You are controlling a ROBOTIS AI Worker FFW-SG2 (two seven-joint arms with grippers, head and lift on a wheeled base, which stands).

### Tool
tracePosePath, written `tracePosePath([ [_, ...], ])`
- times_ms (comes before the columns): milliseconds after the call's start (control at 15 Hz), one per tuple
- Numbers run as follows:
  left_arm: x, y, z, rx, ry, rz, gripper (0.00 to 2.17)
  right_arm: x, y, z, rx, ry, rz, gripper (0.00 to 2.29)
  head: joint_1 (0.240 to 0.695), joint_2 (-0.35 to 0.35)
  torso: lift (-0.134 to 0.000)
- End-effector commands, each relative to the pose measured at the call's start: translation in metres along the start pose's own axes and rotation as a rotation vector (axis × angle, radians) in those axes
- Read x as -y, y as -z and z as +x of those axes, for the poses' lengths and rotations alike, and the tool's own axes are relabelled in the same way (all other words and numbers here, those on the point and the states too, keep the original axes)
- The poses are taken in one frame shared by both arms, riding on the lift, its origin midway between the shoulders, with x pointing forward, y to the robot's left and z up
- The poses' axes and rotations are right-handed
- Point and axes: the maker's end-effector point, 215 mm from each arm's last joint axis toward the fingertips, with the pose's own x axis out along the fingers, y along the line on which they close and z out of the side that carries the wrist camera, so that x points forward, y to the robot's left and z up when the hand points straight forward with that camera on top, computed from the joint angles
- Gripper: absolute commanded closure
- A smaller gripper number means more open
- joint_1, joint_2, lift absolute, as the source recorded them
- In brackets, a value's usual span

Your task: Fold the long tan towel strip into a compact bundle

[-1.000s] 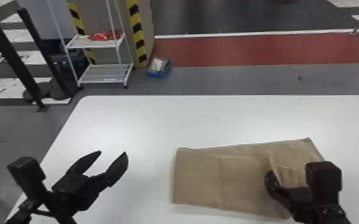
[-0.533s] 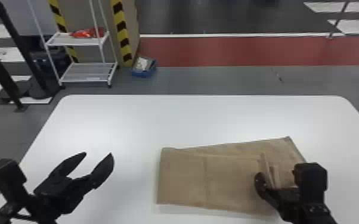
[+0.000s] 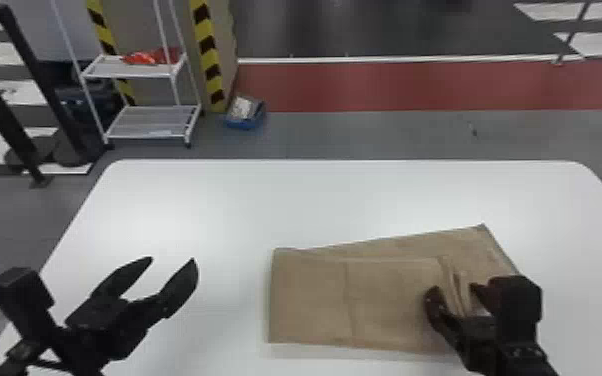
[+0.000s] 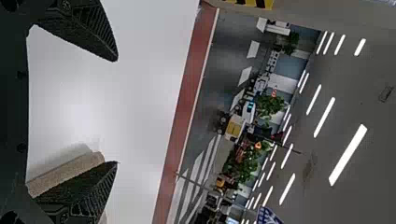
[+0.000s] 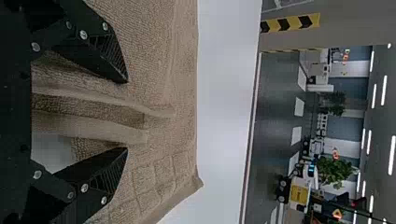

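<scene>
The tan towel strip [image 3: 310, 295] lay partly folded on the counter [image 3: 315, 200], nearer its right edge than its left. Over it, the right gripper [image 3: 454, 289] had its fingers wide apart around raised folds, unclamped. Near the counter's left edge, the left gripper's [image 3: 171, 260] fingers stood wide open, empty.

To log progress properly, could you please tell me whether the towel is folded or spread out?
Partly folded: one layer of the towel lies over another, and raised folds stand between the open right gripper's fingers.
</scene>
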Motion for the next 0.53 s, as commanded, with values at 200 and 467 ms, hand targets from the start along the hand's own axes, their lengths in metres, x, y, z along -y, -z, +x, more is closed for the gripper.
tracePosePath([
  [200,0.001,0.002,0.000,-0.002,0.001,-0.004,0.08,-0.012,-0.012,-0.003,0.034,-0.020,0.001,0.72,0.695,0.058,-0.120],
  [467,-0.002,-0.004,-0.002,0.023,-0.005,0.010,0.08,-0.018,-0.015,-0.004,0.043,-0.031,0.002,1.31,0.695,0.071,-0.120],
])
